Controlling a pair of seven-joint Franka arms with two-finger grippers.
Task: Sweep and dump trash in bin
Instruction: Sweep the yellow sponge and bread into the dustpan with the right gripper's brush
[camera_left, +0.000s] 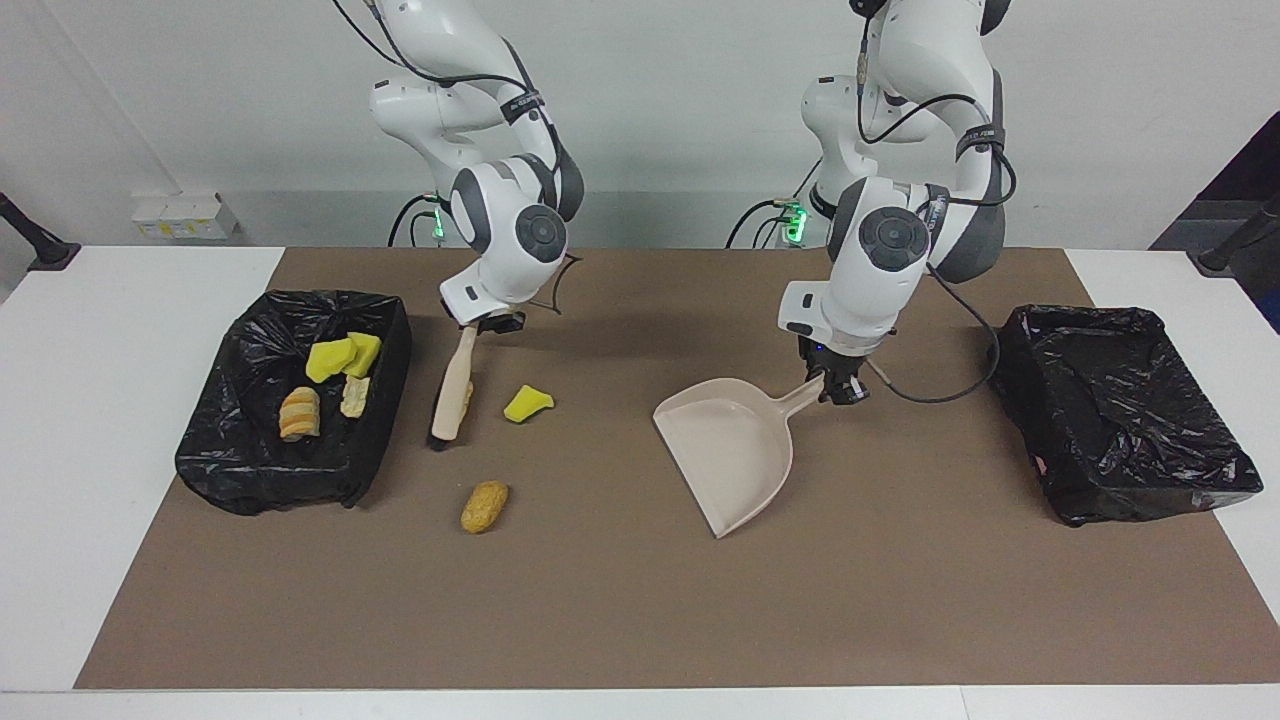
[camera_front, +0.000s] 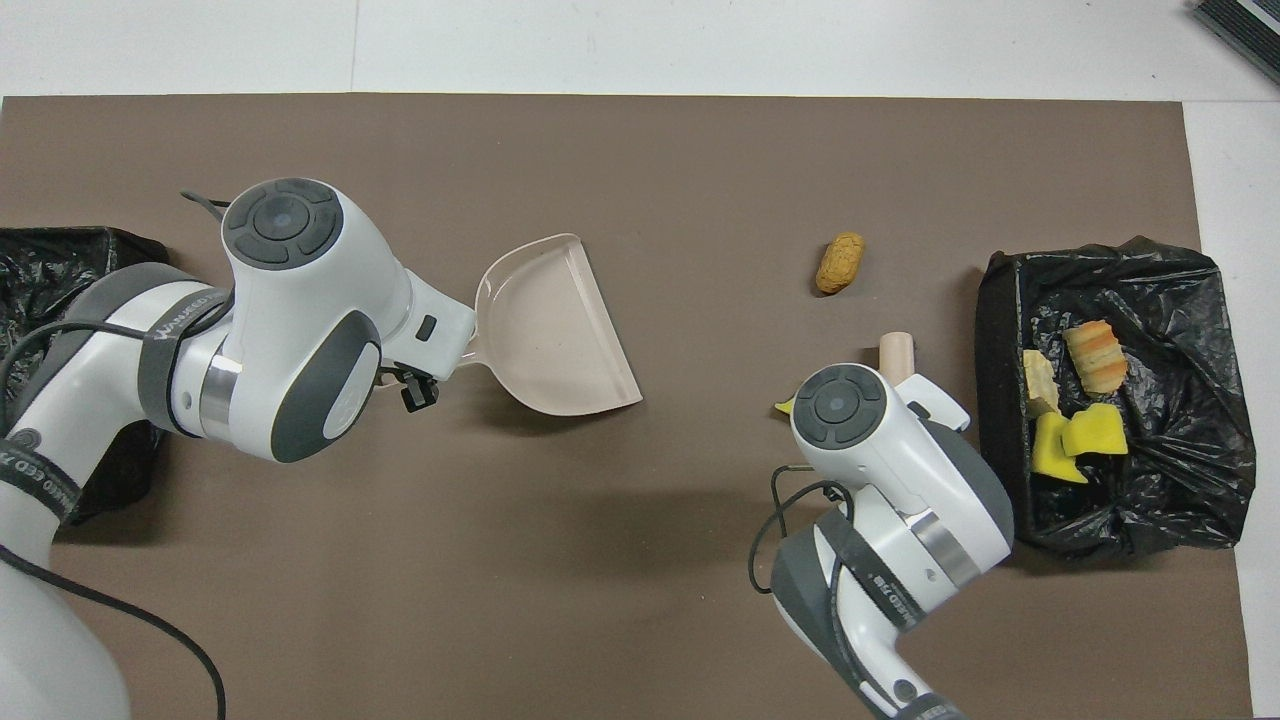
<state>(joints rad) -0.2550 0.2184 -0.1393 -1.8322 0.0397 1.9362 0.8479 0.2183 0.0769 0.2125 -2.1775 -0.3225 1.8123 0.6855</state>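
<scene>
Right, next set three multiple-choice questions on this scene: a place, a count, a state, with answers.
1. Compared with the loose yellow chunk, the golden-brown scrap lies: A nearer to the robots; B farther from the robots; C on top of it.
2. Yellow pieces in the bin at the right arm's end: A none; B five; C two.
3. The dustpan is: A held by its handle in the left gripper; B lying unheld; C full of scraps.
Answers: B, it sits lower in the facing view; C, two lie side by side; A, the gripper is closed on the handle.
</scene>
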